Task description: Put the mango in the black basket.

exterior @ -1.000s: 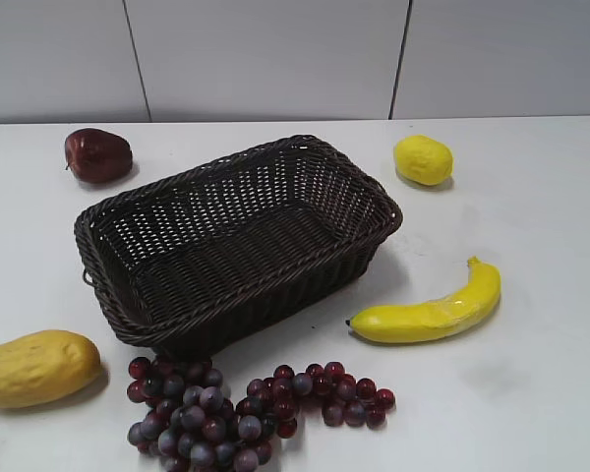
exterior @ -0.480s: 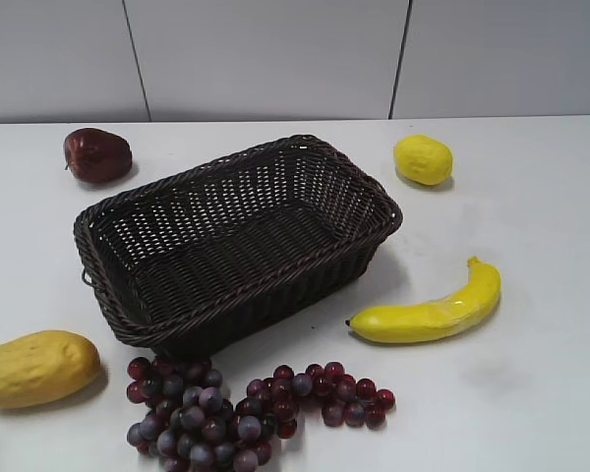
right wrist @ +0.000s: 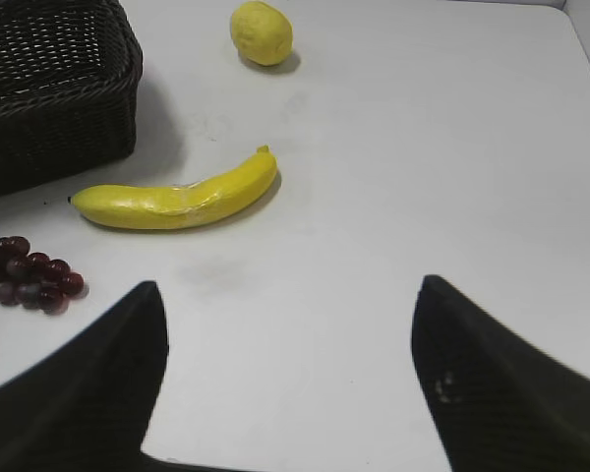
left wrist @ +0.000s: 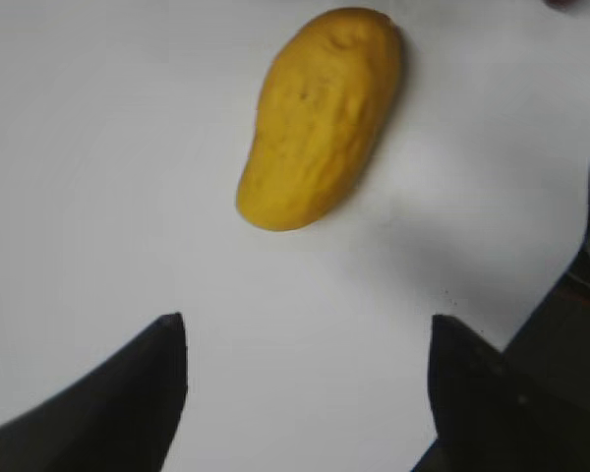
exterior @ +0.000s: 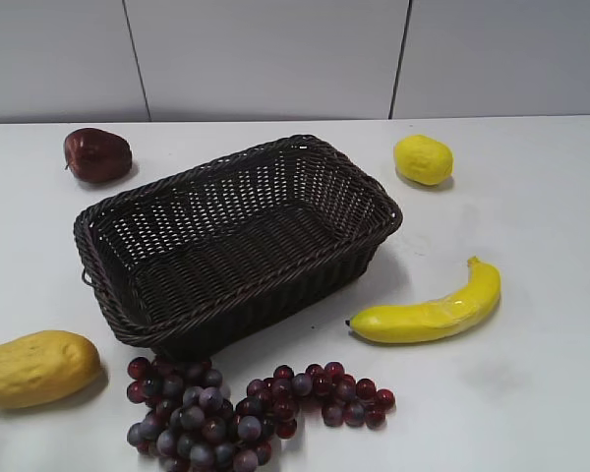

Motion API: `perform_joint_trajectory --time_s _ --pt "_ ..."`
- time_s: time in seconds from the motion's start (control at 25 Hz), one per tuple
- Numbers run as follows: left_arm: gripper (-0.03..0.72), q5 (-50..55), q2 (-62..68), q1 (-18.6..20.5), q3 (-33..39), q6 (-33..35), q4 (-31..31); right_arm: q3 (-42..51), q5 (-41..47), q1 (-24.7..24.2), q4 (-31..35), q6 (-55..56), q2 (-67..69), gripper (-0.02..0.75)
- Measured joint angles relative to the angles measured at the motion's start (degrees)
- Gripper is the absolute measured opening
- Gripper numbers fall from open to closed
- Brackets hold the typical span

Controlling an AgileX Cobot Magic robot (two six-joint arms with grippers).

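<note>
Mango: there it is, the mango (exterior: 34,368) lying on its side at the near left of the desk (exterior: 541,393), well outside the black basket (exterior: 234,239), just off the basket's near-left corner and left of the grapes (exterior: 238,408).
Mango from the left wrist: the mango (left wrist: 321,116) sits ahead of the left pincer (left wrist: 305,379), slanted, slightly right of the line between the two fingertips, with bare desk (left wrist: 98,147) between fruit and fingers.
Left pincer: jaws spread wide, nothing between them, no contact with the mango; it hangs above the desk.
Right pincer: the right pincer (right wrist: 287,359) is spread wide too, holding nothing, over bare desk (right wrist: 452,147) on the right side.
Ahead of the right pincer: the banana (right wrist: 175,199) lies across the view, the lemon (right wrist: 261,32) beyond it, a corner of the black basket (right wrist: 54,84) at far left and a few grapes (right wrist: 29,272) at near left.
Basket: it stands in the middle of the desk, turned at an angle, nothing inside.
Other fruit: the apple (exterior: 97,154) at far left, the lemon (exterior: 423,159) at far right, the banana (exterior: 428,312) right of the basket, the grapes just in front of it.
Exterior view: neither arm shows here.
</note>
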Motion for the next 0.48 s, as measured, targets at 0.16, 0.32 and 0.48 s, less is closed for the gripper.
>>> perform_joint_trajectory --time_s 0.16,0.32,0.48 --pt "0.594 -5.3 8.4 -1.1 0.0 2.4 1.4 0.0 0.0 0.0 0.0 0.0 0.0 0.592" --pt "0.594 -11.5 16.6 -1.3 0.0 4.3 1.6 0.0 0.0 0.0 0.0 0.0 0.0 0.592" --pt "0.594 -16.9 23.2 -1.3 0.0 6.2 2.0 0.0 0.0 0.0 0.0 0.0 0.0 0.592"
